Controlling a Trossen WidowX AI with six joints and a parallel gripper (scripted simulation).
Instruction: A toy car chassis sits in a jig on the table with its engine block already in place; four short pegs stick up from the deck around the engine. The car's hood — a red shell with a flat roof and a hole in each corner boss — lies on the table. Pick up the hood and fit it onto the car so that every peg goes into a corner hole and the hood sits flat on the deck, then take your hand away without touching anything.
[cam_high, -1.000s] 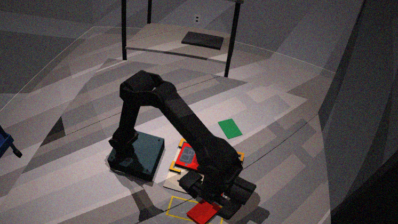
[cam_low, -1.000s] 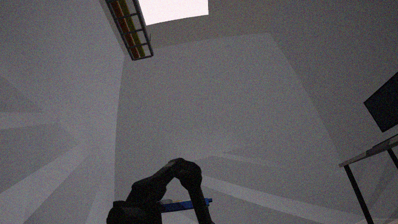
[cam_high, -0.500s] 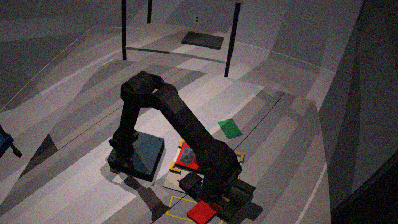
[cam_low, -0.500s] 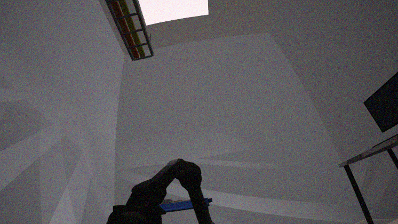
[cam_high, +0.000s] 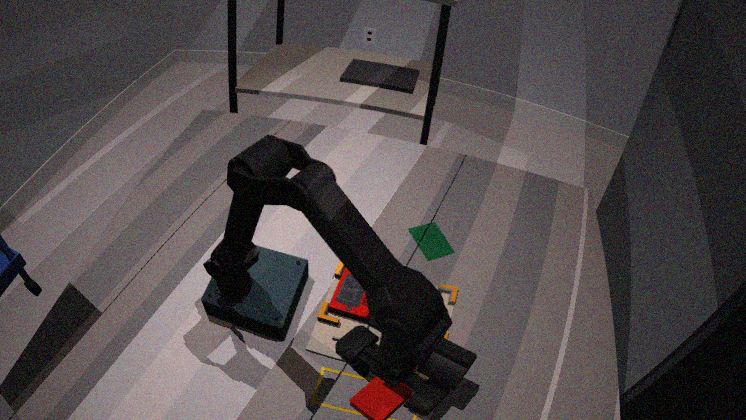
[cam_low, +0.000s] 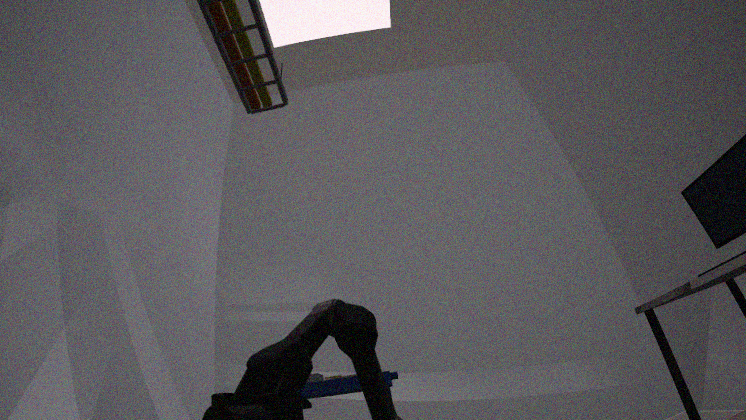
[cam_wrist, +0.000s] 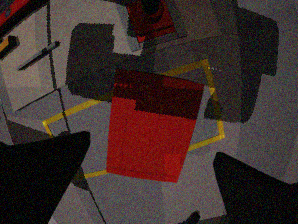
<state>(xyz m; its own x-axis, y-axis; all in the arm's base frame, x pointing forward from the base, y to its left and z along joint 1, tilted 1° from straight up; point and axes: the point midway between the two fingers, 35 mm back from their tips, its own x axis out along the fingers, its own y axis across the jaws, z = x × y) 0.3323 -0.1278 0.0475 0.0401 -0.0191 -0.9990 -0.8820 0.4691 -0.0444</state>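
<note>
The hood (cam_high: 376, 400) (cam_wrist: 150, 137), a red shell with a flat roof, lies roof up partly across a yellow outline, turned relative to it. My gripper (cam_wrist: 154, 150) is open and empty above the hood, its dark fingers on either side of it in the wrist view. The car chassis (cam_high: 344, 300) (cam_wrist: 17, 16) has a red deck and sits among orange corner brackets (cam_high: 324, 313) of the jig. My arm hides part of the chassis in the top view. The pegs and the hood's corner holes cannot be made out.
A red piece (cam_wrist: 165, 25) with a black knob stands on a grey base beyond the hood. The yellow outline (cam_high: 347, 373) (cam_wrist: 82, 108) is beside the jig. A green square (cam_high: 431, 241) lies behind the jig. The teal block (cam_high: 281, 271) is at the arm's base.
</note>
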